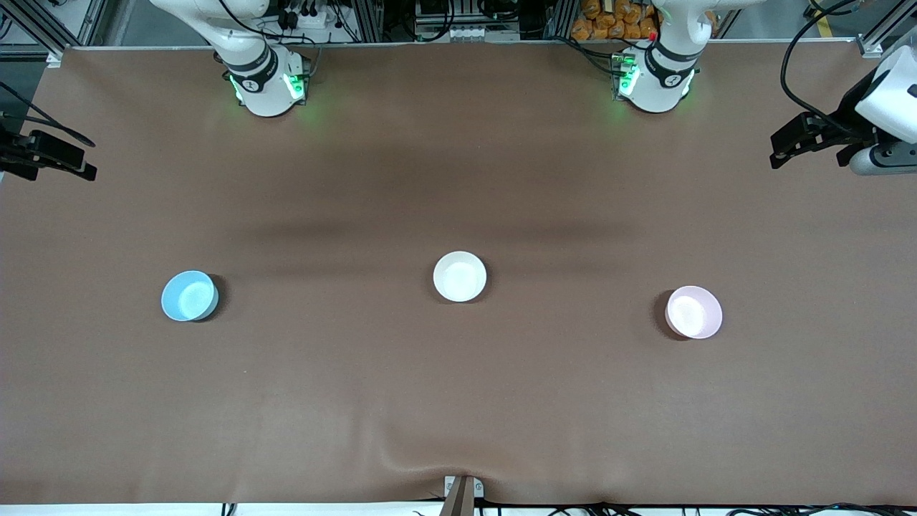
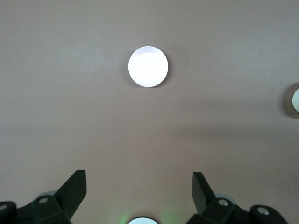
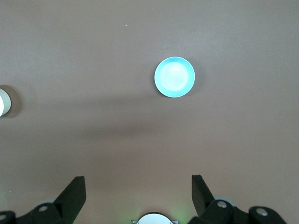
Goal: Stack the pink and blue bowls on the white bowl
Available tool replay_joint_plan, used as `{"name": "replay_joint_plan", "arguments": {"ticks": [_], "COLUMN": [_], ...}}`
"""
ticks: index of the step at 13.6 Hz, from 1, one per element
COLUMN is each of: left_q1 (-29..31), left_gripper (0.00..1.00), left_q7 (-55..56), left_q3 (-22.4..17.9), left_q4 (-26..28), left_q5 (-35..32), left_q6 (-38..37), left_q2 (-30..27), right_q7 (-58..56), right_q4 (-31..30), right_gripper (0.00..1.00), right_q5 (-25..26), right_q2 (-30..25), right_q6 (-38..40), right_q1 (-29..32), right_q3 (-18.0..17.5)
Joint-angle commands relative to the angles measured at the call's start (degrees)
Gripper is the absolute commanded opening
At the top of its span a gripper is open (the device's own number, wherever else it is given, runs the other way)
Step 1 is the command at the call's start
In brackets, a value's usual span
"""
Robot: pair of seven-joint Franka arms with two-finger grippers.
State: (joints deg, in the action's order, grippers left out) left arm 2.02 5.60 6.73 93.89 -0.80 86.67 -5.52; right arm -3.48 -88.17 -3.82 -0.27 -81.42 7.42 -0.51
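Note:
Three small bowls stand apart on the brown table. The white bowl [image 1: 459,276] is in the middle. The light blue bowl [image 1: 189,295] stands toward the right arm's end and also shows in the right wrist view [image 3: 174,77]. The pale pink bowl [image 1: 693,312] stands toward the left arm's end and looks washed out to near white in the left wrist view [image 2: 148,66]. My left gripper [image 1: 786,147] [image 2: 139,186] is open and empty, high over its end of the table. My right gripper [image 1: 54,156] [image 3: 138,186] is open and empty, high over its end.
The white bowl peeks in at the edge of the left wrist view [image 2: 295,100] and of the right wrist view [image 3: 3,101]. The arm bases [image 1: 266,86] [image 1: 655,79] stand along the table's back edge. A small bracket [image 1: 462,491] sits at the table's front edge.

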Motion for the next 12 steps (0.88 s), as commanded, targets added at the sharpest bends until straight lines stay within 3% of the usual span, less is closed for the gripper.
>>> {"name": "replay_joint_plan", "arguments": {"ticks": [1, 12], "left_q1": [0.35, 0.53], "left_gripper": [1.00, 1.00], "left_q7": [0.11, -0.51], "left_q3": [0.39, 0.39], "left_q4": [-1.69, -1.87], "left_q5": [-0.08, -0.17], "left_q6": [-1.51, -1.51], "left_q2": [0.51, 1.48], "right_q7": [-0.13, -0.13], "right_q4": [-1.03, -1.03], "right_gripper": [1.00, 1.00], "right_q5": [-0.58, -0.58], "right_q2": [-1.40, -1.31], "right_q6": [-0.14, -0.14], "right_q1": [0.67, 0.76], "right_q3": [-0.37, -0.37]}}
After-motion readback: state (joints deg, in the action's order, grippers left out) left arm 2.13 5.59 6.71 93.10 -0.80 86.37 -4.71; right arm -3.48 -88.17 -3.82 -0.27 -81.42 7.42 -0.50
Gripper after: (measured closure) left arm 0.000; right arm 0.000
